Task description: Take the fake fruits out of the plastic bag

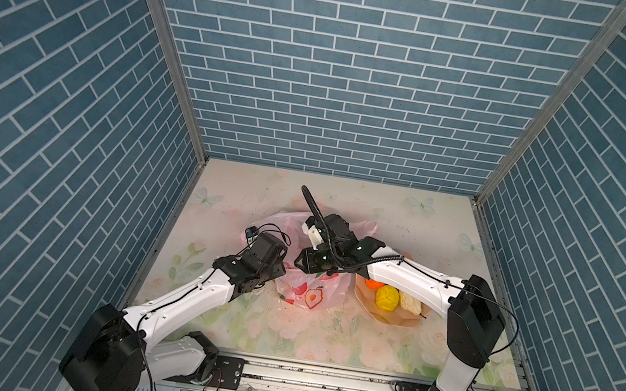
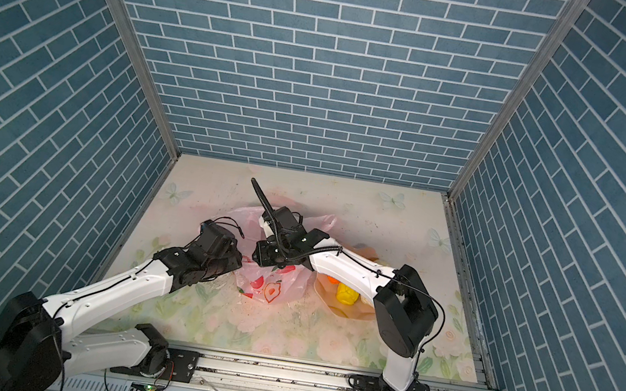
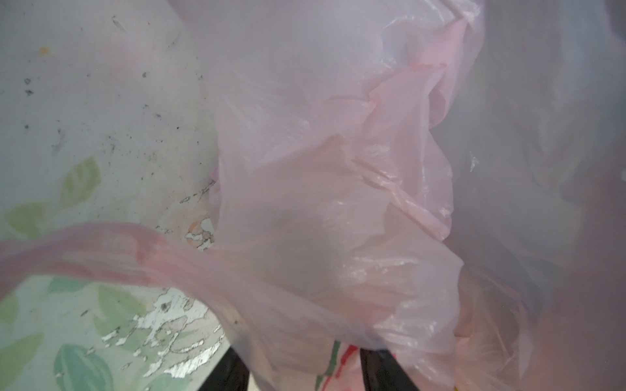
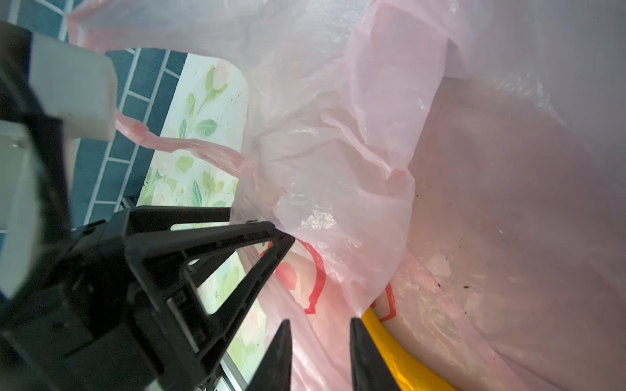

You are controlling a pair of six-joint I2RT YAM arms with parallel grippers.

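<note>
Two left gripper [image 4: 262, 225] jaws straddle the bag [image 4: 338, 135]; I cannot tell if they pinch. My right gripper [image 4: 320, 342], slightly spread, sits beside the banana [image 4: 406, 362].

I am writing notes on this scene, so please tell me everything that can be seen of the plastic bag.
The plastic bag is thin, translucent, pale pink and crinkled, with printed red fruit pictures and a loop handle. It lies crumpled on the floral table with its mouth open. The left gripper is at its rim, though I cannot tell if it pinches it. The right gripper, slightly open, reaches inside beside a yellow banana.
</note>
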